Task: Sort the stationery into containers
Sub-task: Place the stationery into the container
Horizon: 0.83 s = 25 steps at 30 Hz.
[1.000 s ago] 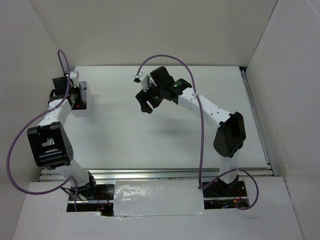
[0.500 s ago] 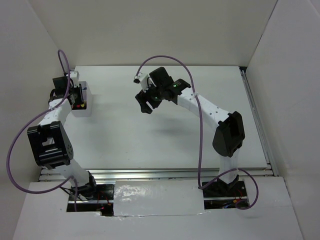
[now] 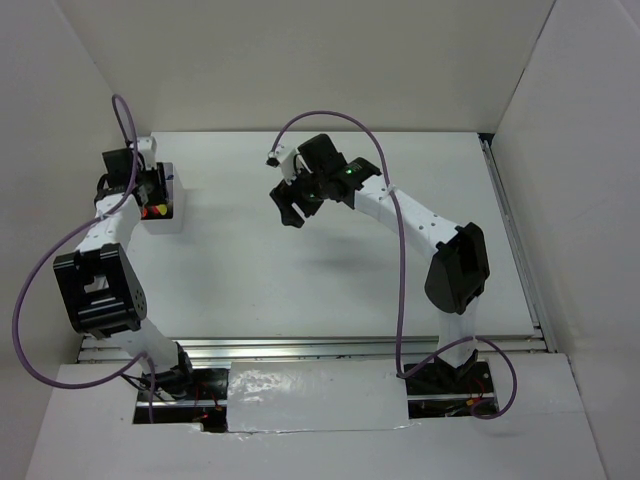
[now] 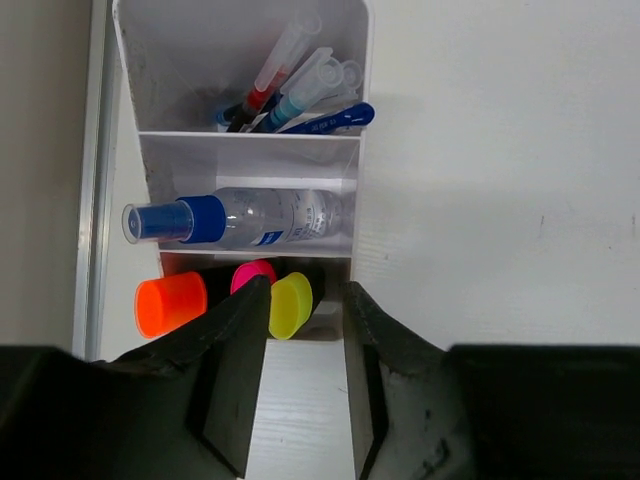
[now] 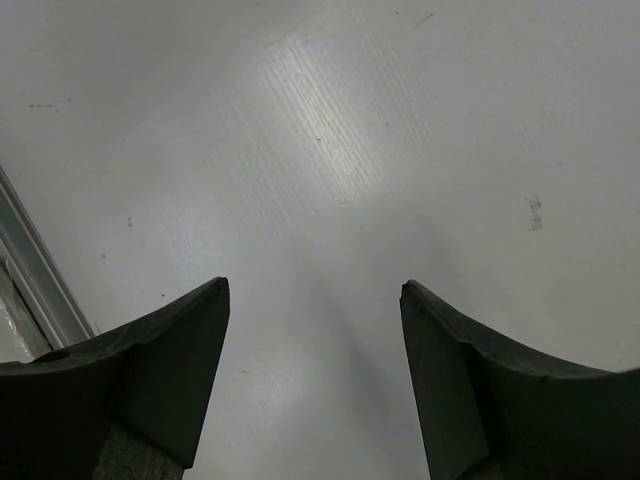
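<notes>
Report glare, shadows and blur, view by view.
Top external: even light, a faint shadow on the table. Left wrist: box sharp and well lit, left fingers dark, little detail. Right wrist: glare streak on the table, right fingers in shadow.

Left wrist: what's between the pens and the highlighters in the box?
The bottle, on its side in the middle compartment; left wrist view shows it.

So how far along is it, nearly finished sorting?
Nearly finished, it seems. Done: pens, bottle and three highlighters each sit in their own compartment of the box. In hand: nothing; the left gripper stands open over the yellow-capped highlighter, the right gripper open above bare table. Left: no loose stationery shows.
</notes>
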{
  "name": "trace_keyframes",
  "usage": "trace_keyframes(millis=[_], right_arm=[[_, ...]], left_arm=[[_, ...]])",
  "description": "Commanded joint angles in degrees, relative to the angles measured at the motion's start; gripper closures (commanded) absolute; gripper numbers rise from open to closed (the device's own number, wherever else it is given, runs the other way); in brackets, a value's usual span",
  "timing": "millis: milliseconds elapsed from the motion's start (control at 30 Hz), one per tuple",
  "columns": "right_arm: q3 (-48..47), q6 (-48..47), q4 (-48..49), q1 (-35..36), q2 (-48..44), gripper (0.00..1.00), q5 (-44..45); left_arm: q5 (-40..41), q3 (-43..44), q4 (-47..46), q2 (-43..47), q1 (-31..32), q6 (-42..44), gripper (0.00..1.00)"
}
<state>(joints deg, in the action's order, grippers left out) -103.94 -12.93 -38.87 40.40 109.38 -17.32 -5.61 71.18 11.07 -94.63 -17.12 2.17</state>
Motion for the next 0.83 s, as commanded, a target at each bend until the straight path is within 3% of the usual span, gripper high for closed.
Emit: trace_keyframes(millis=[0,33,67,100,133,200,233,300,400,500,600,733,800], right_arm=[[-2.8,-0.5,-1.0,0.6,-0.4,0.24,0.4],[-2.5,-0.4,-0.7,0.6,-1.0,0.24,0.5],[-1.7,-0.3,-0.3,0.5,-1.3,0.24,1.0],[-1.4,-0.3,-0.2,0.6,-2.3,0.24,1.3],[-0.7,-0.1,0.5,0.1,-3.0,0.24,1.6],[1.6,0.5,1.3,-0.7,-4.4,0.21,1.9],[2.5,0.9,1.9,-1.5,-6.2,0.2,2.0],[5.0,1.9,2.0,-4.0,-9.0,0.0,1.8],[8.6,3.7,1.9,-8.7,-13.0,0.0,1.9],[14.6,6.3,3.0,-15.9,-18.7,0.0,1.1],[23.3,6.9,4.7,-24.1,-25.3,0.0,2.0],[40.7,3.5,9.4,-31.9,-36.2,0.0,6.4],[44.9,2.7,10.6,-36.1,-42.2,0.0,6.5]], left_arm=[[-2.5,3.5,-0.4,4.9,-0.4,-1.2,0.49],[-2.7,3.9,-0.2,5.7,-0.4,-1.2,0.46],[-3.6,4.4,0.8,6.8,-0.4,-1.0,0.35],[-4.1,5.7,1.6,7.4,-0.4,-1.0,0.33],[-4.6,6.4,2.6,7.8,-0.3,-0.9,0.17],[-7.1,8.3,6.8,8.8,-0.4,0.3,0.01],[-8.0,8.6,8.1,9.1,-0.4,0.7,0.01],[-8.5,7.8,10.6,11.0,0.2,2.6,0.01],[-8.5,4.9,13.0,14.5,0.9,5.2,0.01],[-2.4,1.5,15.2,17.9,4.7,8.2,0.01],[1.5,-2.4,15.7,21.2,8.0,9.1,0.01],[1.8,-7.4,15.1,26.1,10.6,8.7,0.01],[1.0,-8.6,14.7,27.3,10.7,8.1,0.0]])
